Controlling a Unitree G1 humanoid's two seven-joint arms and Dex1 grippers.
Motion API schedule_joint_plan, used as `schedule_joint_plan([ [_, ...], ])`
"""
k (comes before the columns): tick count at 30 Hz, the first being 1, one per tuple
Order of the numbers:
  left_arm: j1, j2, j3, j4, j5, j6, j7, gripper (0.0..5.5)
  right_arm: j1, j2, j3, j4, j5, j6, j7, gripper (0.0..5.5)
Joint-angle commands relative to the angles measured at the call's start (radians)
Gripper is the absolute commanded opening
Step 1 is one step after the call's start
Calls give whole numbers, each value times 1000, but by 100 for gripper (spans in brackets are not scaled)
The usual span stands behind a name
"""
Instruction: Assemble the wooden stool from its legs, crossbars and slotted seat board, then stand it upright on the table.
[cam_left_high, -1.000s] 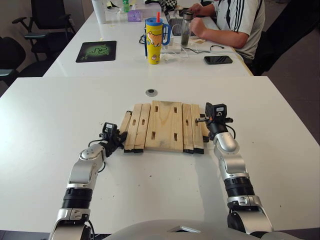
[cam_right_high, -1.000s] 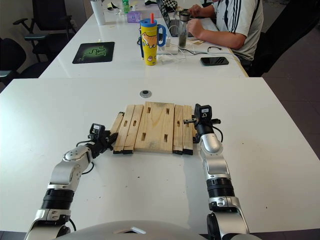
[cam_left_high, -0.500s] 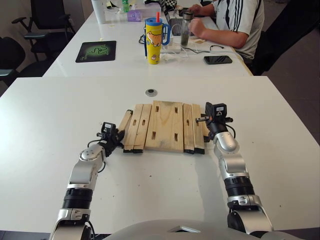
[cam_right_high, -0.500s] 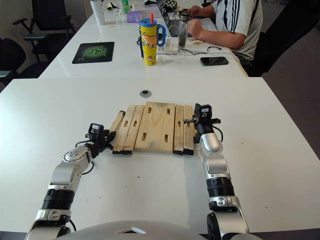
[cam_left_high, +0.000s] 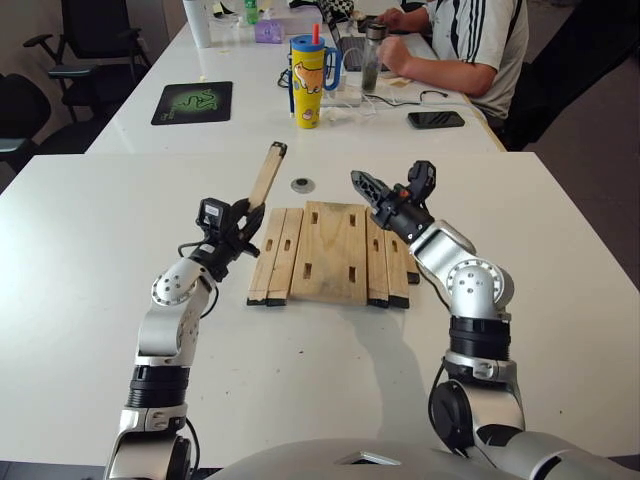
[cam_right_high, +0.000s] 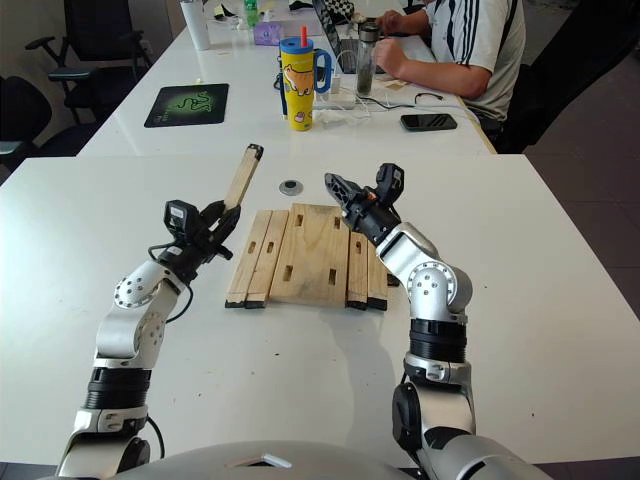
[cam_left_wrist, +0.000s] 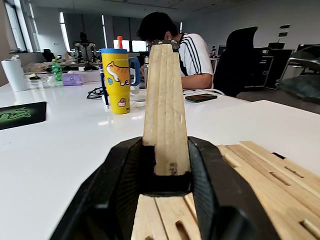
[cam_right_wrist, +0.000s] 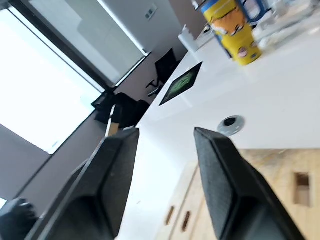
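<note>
Work surface: white table (cam_left_high: 100, 250); a round grommet (cam_left_high: 301, 184) sits in it just beyond the wooden parts.
Background: a second table (cam_left_high: 250, 125) stands behind, carrying a yellow cup (cam_left_high: 309, 82) and a dark mat (cam_left_high: 193, 102).
Seat board (cam_left_high: 330, 250): lies flat at the table centre, slots facing up.
Left slats (cam_left_high: 277, 255): two slotted pieces, flat, side by side against the seat board's left edge.
Right slats (cam_left_high: 385, 255): flat against the seat board's right edge.
Wooden bar (cam_left_high: 266, 175): off the table, tilted, upper end leaning away from the robot; positioned just left of the left slats.
Left gripper (cam_left_high: 243, 218): clamped on the wooden bar's lower end, one finger on each side.
Right gripper (cam_left_high: 392, 178): fingers partly open with nothing between them; hovers above the far right part of the seat board, clear of the wood.
</note>
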Motion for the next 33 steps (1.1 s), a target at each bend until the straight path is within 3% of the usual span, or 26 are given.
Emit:
schedule_joint_plan([
  [1,-16,-6,-43,-85,-58,17,-69,133,-72,23,-87,30,241,143,-149,274],
  [6,-10,9,-91,-125,-88,53,-125,133,-77,29,-98,35,348,150,-251,274],
  [14,1,40,-141,-131,-34,43,-144,133,-112,6,-80,37,394,103,-272,274],
  [29,6,44,-160,-134,2,17,-121,133,-109,-28,-48,62,391,58,-283,50],
  [33,6,44,-158,-135,1,18,-116,133,-105,-33,-40,54,389,54,-279,44],
])
